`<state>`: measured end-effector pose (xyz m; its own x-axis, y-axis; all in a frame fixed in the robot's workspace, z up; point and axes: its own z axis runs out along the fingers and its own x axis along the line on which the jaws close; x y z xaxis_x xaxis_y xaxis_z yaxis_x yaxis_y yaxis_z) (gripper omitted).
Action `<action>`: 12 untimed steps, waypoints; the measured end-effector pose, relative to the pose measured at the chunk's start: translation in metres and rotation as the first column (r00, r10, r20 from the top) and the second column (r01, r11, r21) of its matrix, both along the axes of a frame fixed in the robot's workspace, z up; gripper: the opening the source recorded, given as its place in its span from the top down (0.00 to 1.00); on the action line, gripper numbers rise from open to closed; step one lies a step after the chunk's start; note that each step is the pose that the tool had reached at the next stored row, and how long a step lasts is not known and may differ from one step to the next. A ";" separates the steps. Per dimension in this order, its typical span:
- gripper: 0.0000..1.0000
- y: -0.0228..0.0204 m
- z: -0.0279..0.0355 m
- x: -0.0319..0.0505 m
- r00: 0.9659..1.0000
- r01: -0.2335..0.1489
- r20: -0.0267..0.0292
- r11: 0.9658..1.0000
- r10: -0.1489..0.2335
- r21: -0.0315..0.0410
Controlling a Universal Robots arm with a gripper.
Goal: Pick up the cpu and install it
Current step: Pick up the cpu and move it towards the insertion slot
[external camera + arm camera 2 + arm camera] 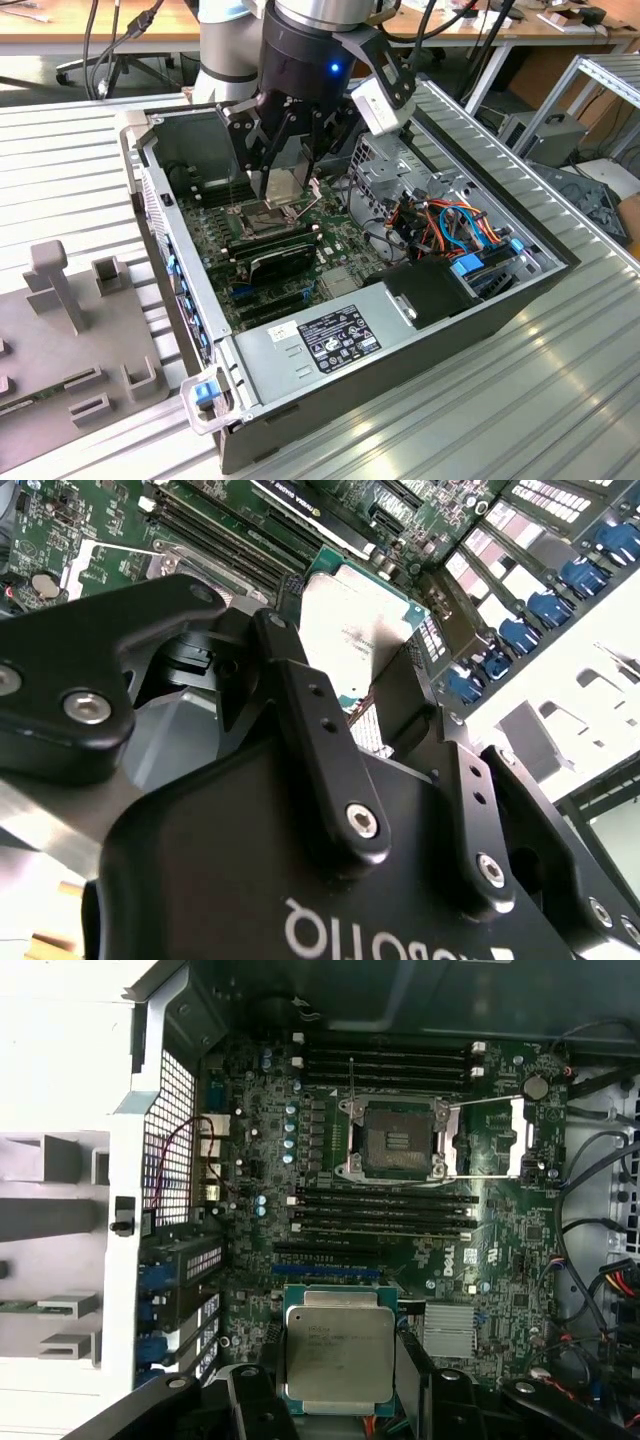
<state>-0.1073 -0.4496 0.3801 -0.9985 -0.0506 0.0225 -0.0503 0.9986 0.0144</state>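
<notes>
I'm looking into the open computer case lying on the ribbed metal table. The green motherboard is inside, its socket with the metal frame swung open and long black memory sticks just beside it. Orange and blue cables bunch toward the exterior view's right, and a grey fixture stands at the exterior view's left.
</notes>
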 end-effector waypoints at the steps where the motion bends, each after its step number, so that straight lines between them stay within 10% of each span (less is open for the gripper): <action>1: 0.47 0.0010 -0.0001 0.0000 1.000 0.000 0.000 1.000 0.000 0.000; 12: 0.47 0.0114 -0.0032 0.0000 1.000 0.000 0.000 1.000 0.000 0.001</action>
